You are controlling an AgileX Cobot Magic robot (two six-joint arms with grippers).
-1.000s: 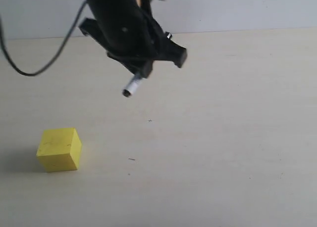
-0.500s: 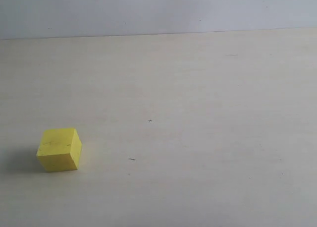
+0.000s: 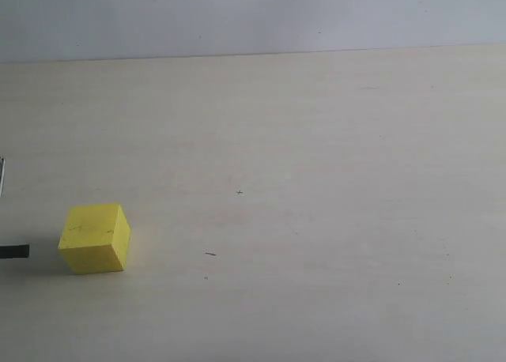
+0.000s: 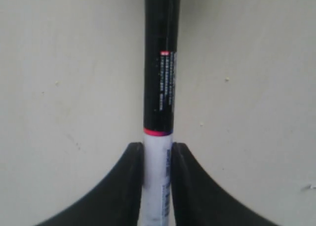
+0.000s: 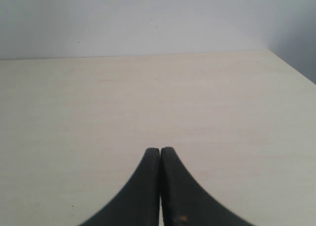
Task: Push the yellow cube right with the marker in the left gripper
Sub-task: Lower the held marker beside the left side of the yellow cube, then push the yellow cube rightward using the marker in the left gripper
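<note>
The yellow cube [image 3: 95,238] rests on the pale table [image 3: 316,180] at the lower left of the exterior view. A short black tip [image 3: 14,252] pokes in from that view's left edge, level with the cube's base and a little apart from it; it looks like the marker's end. In the left wrist view my left gripper [image 4: 158,149] is shut on the marker [image 4: 160,88], clamping its white barrel, and the black cap sticks out ahead over bare table. The cube does not show there. My right gripper [image 5: 160,152] is shut on nothing.
The table's far edge [image 3: 253,54] meets a plain grey wall. A thin grey sliver [image 3: 1,176] shows at the exterior view's left edge. In the right wrist view the table's corner [image 5: 269,51] lies ahead.
A second ago my left arm hung over the upper middle of the table with the marker. It then left the view, and now a black tip has come in left of the cube. The cube has not moved.
</note>
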